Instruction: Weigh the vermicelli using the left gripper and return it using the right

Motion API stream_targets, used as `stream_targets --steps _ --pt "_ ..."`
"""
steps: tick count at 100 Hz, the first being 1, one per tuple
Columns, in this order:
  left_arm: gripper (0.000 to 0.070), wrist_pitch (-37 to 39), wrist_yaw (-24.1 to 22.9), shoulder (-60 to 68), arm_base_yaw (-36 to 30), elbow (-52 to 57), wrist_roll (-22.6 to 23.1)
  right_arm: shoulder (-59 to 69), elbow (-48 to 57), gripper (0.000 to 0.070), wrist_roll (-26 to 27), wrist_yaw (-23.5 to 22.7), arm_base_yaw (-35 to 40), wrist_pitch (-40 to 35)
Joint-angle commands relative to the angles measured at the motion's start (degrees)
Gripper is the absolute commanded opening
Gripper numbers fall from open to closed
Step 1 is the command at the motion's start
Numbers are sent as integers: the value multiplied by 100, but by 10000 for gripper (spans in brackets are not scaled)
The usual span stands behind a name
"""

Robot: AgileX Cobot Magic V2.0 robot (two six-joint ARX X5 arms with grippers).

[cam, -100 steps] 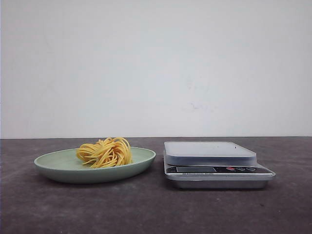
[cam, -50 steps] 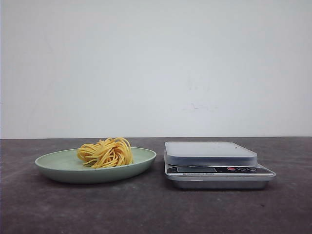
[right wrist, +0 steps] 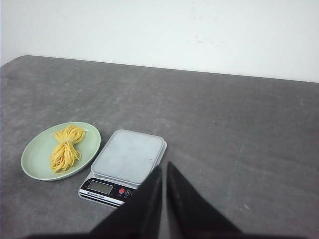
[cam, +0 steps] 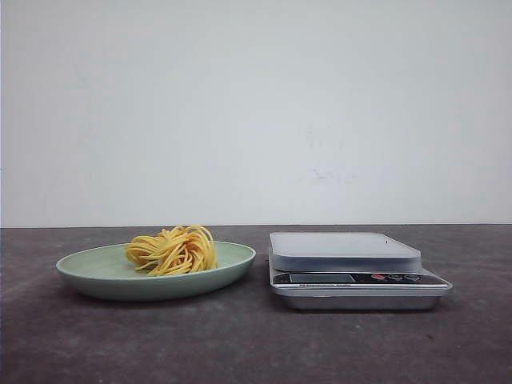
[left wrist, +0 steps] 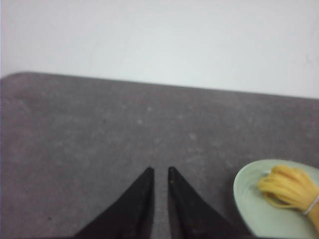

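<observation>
Left wrist view shows the left gripper (left wrist: 160,172) with its black fingers nearly together, holding nothing, above bare table (left wrist: 99,129) beside the green plate (left wrist: 249,199). The right gripper (right wrist: 164,169), also nearly closed and empty, is held high above the table, well back from the scale (right wrist: 127,157). The vermicelli (cam: 173,250) bundle lies on the plate, just beside the scale.

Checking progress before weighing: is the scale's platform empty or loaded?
Empty: the scale is bare; the vermicelli lies on the plate.
</observation>
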Motion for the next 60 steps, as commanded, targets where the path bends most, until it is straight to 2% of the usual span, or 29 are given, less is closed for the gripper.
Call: stream_targets --steps 1,25,45,60 --pt "17 247 20 -17 17 -50 7 9 68 7 94 2 52 59" --pt "17 614 22 -17 17 -459 129 9 68 7 94 2 52 59" --pt "16 684 264 -17 17 -610 125 9 68 7 94 2 52 59" --pt "16 326 275 -17 15 -610 125 9 68 7 94 2 52 59"
